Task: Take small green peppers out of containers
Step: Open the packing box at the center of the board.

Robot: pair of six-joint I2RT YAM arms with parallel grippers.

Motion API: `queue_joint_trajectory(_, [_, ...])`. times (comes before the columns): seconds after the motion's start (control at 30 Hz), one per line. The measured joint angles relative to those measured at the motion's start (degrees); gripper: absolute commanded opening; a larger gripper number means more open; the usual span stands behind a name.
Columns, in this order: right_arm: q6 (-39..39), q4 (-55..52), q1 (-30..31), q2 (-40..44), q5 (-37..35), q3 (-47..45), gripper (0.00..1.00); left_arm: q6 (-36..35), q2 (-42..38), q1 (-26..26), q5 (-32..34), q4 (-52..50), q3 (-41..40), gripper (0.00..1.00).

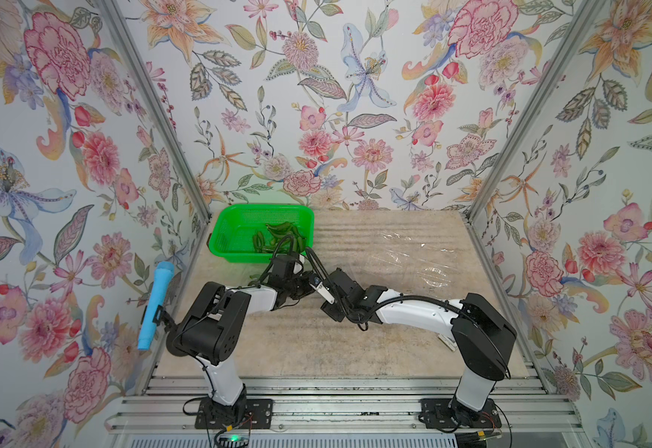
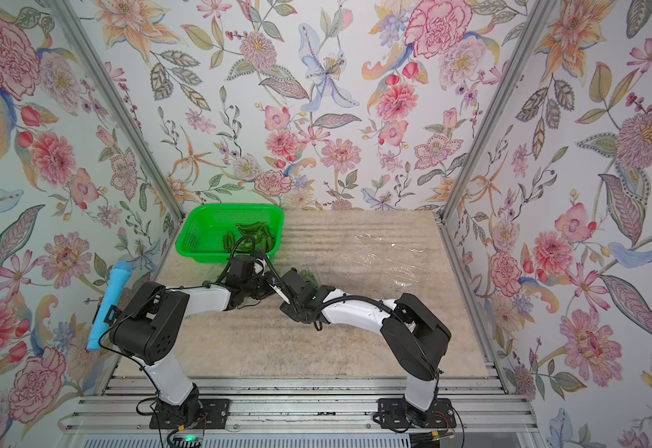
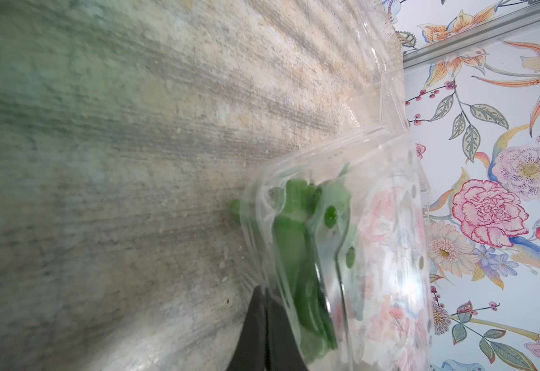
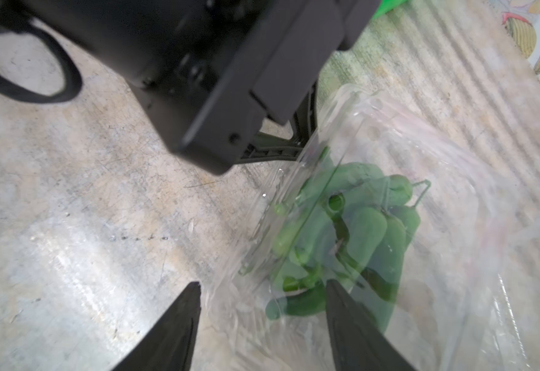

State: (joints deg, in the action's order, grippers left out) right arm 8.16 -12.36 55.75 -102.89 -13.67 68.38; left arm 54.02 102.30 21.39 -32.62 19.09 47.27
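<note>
A clear plastic container (image 4: 374, 180) full of small green peppers (image 4: 368, 231) is at mid-table between my two grippers. My left gripper (image 3: 264, 302) is shut on that container's rim, and the peppers (image 3: 291, 231) show through its wall (image 3: 390, 225). My right gripper (image 4: 264, 289) is open, one finger on each side of the container's near part, with clear plastic between them. In a top view a bit of the peppers (image 2: 309, 274) peeks out behind the right wrist (image 2: 297, 289). More peppers (image 1: 278, 237) lie in the green basket (image 1: 235, 217).
The green basket stands at the back left corner. Empty clear containers (image 1: 406, 263) lie open on the right half of the table. A blue foam-covered microphone (image 1: 155, 306) hangs at the left wall. A small white object (image 1: 446, 342) lies by the right arm.
</note>
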Motion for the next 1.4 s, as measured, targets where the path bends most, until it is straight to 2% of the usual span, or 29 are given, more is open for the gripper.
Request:
queue_joint_trajectory(0.57, [0.3,0.3,0.1,-2.0,-9.5,1.0,0.58,0.0,0.0,0.0,0.0,0.7,0.0,0.00])
queue_joint_trajectory(0.77, [0.6,0.7,-0.9,-2.1,-10.0,1.6,0.53,0.0,0.0,0.0,0.0,0.7,0.0,0.00])
queue_joint_trajectory(0.93, [0.6,1.0,-1.9,-2.8,-11.1,2.7,0.43,0.0,0.0,0.0,0.0,1.1,-0.1,0.00])
queue_joint_trajectory(1.2, [0.3,1.3,-3.7,-4.4,-10.1,4.2,0.34,0.0,0.0,0.1,0.0,2.2,-0.1,0.00])
queue_joint_trajectory(1.4, [0.3,0.5,-4.1,-4.5,-8.3,5.8,0.36,0.0,0.0,0.2,0.0,2.1,-0.1,0.00])
